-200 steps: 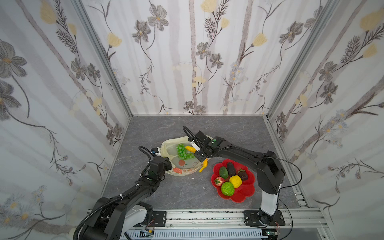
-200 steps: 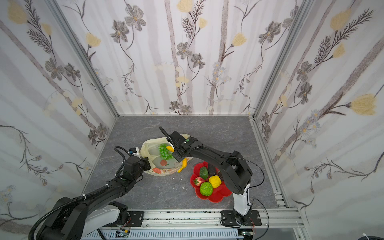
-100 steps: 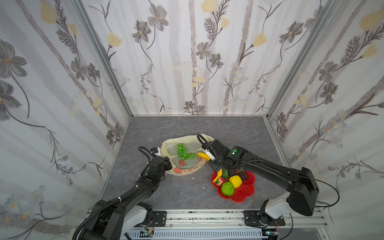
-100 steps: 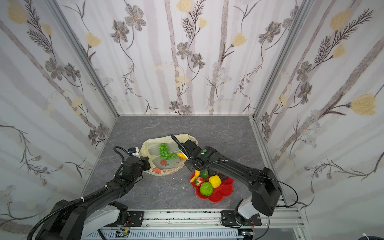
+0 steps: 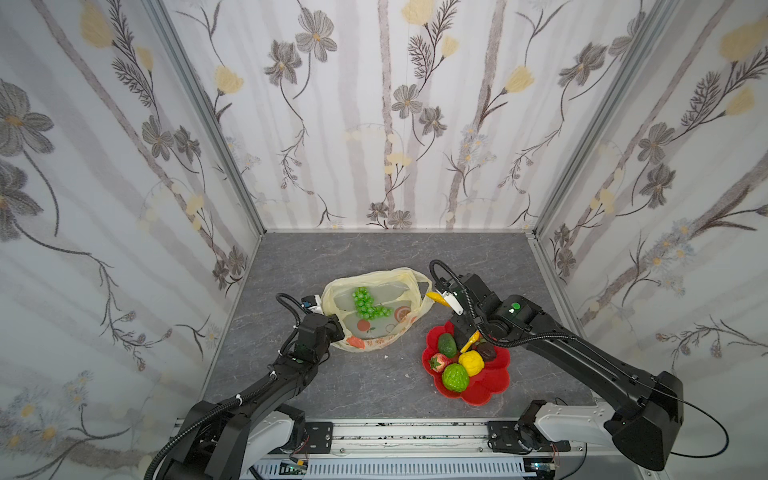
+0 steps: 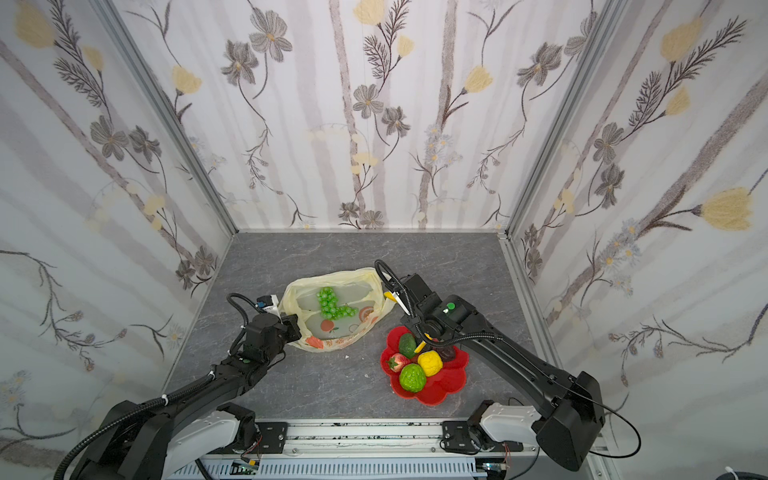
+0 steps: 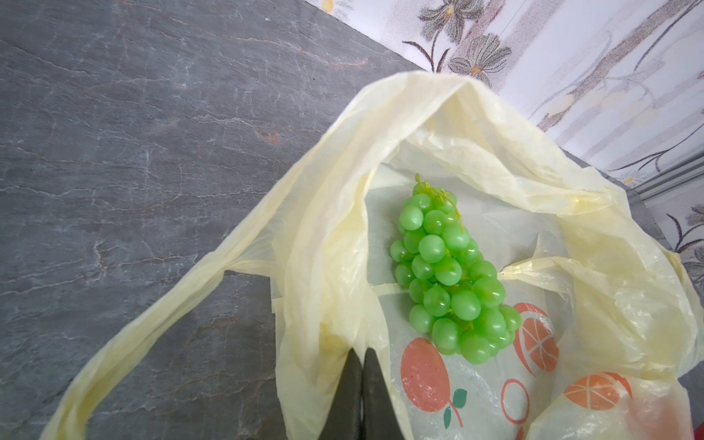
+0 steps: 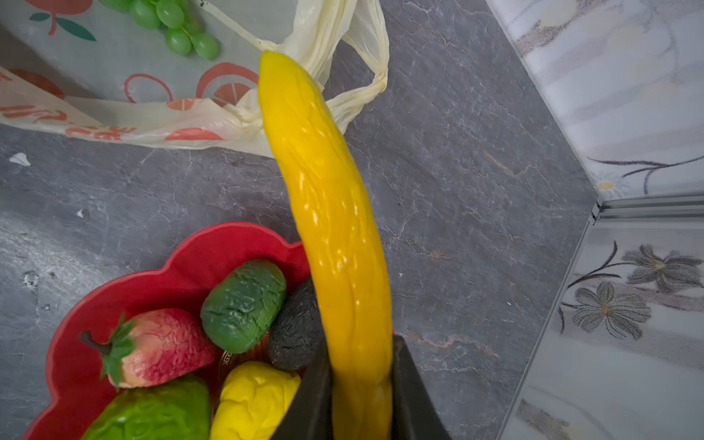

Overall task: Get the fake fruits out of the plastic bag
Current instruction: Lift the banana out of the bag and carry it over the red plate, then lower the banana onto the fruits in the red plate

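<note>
The pale-yellow plastic bag [image 5: 376,275] lies open on the grey floor, with the green grape bunch [image 5: 366,305] inside it. My left gripper [image 7: 360,352] is shut on the bag's left rim [image 7: 324,244], beside the grapes [image 7: 445,266]. My right gripper [image 8: 360,343] is shut on the yellow banana [image 8: 331,213]. It hangs over the far edge of the red dish [image 5: 486,395]. The banana's tip [image 5: 435,296] points at the bag's right handle. In the dish lie an avocado [image 5: 446,345], a strawberry [image 5: 439,362], a lemon [image 5: 471,362], a bumpy green fruit [image 5: 455,377] and a dark brown piece [image 5: 486,352].
Flowered walls close the cell on three sides, and a metal rail [image 5: 395,432] runs along the front. Small white crumbs [image 5: 385,356] lie on the floor between bag and dish. Bare grey floor [image 5: 374,253] stretches behind the bag.
My right gripper has carried the banana out of the bag and rightward to the dish's far edge. The left gripper has kept its hold on the bag rim.
</note>
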`<state>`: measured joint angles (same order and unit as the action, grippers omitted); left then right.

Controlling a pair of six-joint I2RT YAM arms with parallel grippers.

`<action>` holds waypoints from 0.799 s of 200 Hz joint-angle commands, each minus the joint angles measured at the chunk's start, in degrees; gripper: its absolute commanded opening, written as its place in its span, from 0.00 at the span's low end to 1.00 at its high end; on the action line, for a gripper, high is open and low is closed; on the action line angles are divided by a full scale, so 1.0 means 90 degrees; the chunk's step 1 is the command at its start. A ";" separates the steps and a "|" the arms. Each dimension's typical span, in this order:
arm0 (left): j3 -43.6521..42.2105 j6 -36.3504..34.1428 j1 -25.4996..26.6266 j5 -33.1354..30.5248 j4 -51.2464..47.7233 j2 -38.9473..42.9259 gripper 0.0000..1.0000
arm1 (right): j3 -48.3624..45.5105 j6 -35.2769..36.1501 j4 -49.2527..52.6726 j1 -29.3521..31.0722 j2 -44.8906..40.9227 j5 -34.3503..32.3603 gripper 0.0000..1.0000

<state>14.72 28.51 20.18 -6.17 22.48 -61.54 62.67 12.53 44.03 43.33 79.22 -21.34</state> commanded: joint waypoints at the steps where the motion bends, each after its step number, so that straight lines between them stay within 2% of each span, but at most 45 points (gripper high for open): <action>1: -0.0013 -0.0003 -0.0005 0.0013 0.0149 -0.0017 0.00 | -0.0299 0.0715 0.0106 -0.0157 -0.0279 -0.0280 0.21; 54: 0.0033 0.0018 -0.0006 0.0054 0.0151 -0.0168 0.00 | -0.1318 0.2001 0.0030 -0.0477 -0.0974 -0.0211 0.18; 94: 0.0083 0.0025 -0.0006 0.0081 0.0156 -0.0335 0.00 | -0.1570 0.2410 -0.0472 -0.0594 -0.0886 -0.0232 0.19; 160: 0.0062 0.0008 -0.0016 0.0032 0.0149 -0.0321 0.00 | -0.1823 0.2921 -0.1537 -0.0740 -0.0506 0.0206 0.19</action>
<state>15.11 28.69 20.14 -5.69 22.48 -64.47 46.65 35.97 36.32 36.73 73.63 -21.19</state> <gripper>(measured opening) 0.051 0.212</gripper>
